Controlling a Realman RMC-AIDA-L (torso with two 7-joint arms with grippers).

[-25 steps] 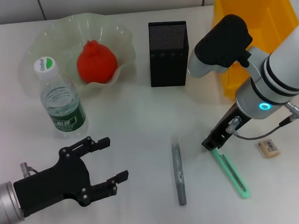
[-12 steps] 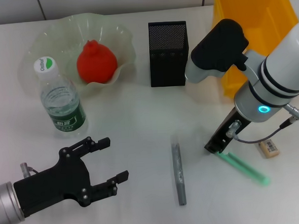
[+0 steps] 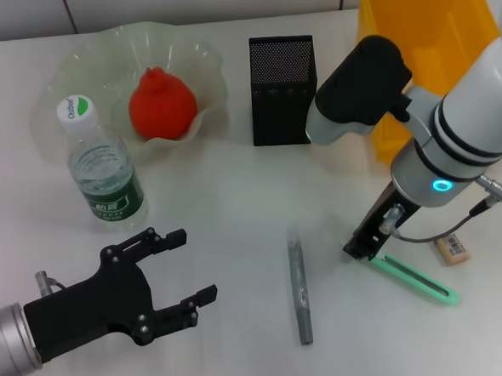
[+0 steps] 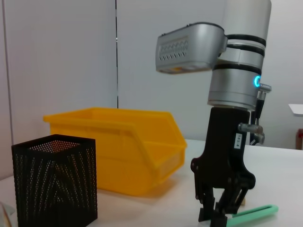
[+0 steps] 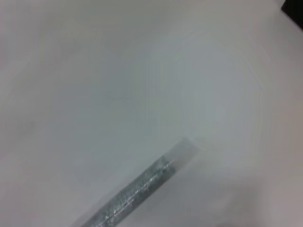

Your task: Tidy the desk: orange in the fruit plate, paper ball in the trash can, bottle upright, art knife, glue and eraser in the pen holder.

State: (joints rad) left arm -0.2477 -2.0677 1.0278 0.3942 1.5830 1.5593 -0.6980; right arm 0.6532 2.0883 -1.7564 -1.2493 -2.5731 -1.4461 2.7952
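R gripper [image 3: 363,251] is clamping the green art knife [image 3: 414,279] at one end, swinging it flatter toward the table's right edge vs. before; L gripper [image 3: 181,269] is idling wide open.

Bright, even overhead light, soft faint shadows on the white desk [image 3: 234,197]; right wrist view heavily out of focus.

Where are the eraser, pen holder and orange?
eraser [image 3: 452,248], head view, its printed top face.
pen holder [image 3: 283,92], head view, front mesh wall.
orange [image 3: 161,106], head view, middle of its skin.
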